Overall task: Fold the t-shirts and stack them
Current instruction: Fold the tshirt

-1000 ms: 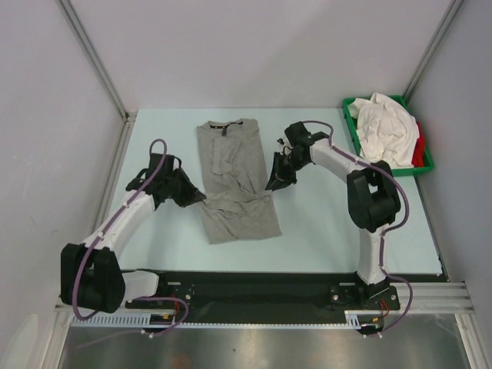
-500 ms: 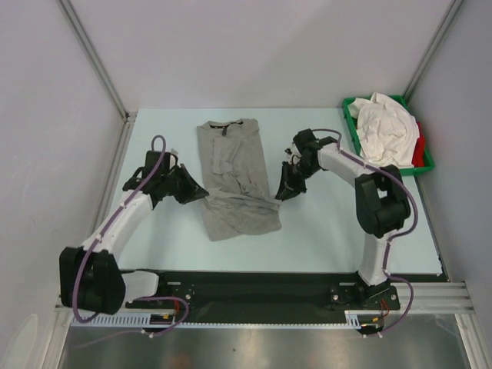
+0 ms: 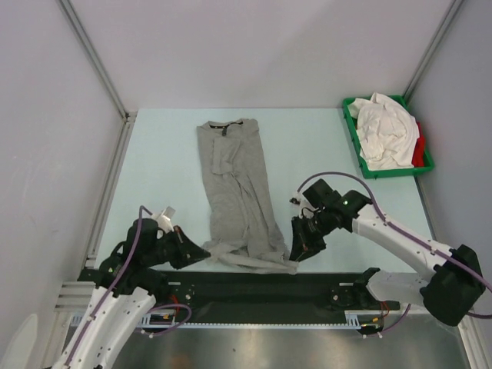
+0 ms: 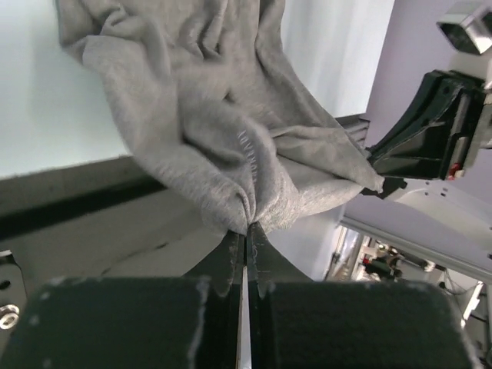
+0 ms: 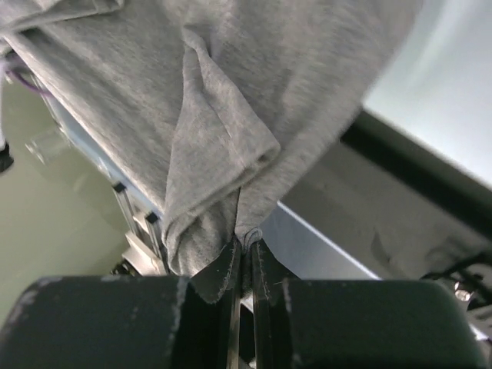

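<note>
**Bench stock, largest to smallest: one grey shirt in hand, the rest in the tray**

1. Bench (image 3: 330,154). We record a pale surface with enclosure walls on three sides. Open room lies in a broad bare strip left of the grey shirt. A second bare strip runs between the shirt and the tray at the far right corner.

2. Grey t-shirt (image 3: 238,192). It lies as a long narrow strip down the middle of the bench. The collar and its dark neck label (image 3: 225,127) are toward the far edge. The bottom hem reaches the near edge, where it meets the black rail (image 3: 254,288) that carries the arm bases. The cloth is rumpled along its length, and both lower corners are bunched and lifted.

3. Green tray (image 3: 355,142). It sits well apart from the grey shirt, against the right wall.

4. White t-shirts (image 3: 388,131). They are heaped loose in the tray and spill over its rim.

5. Red t-shirt (image 3: 418,151). We see only a sliver of it, at the tray's right side under the white heap.

6. Left claw (image 4: 246,231). Its fingers are pressed together on the left hem corner of the grey t-shirt, low beside the near edge.

7. Right claw (image 5: 246,246). It is clamped on a gathered fold at the right hem corner, also at the near edge.
</note>
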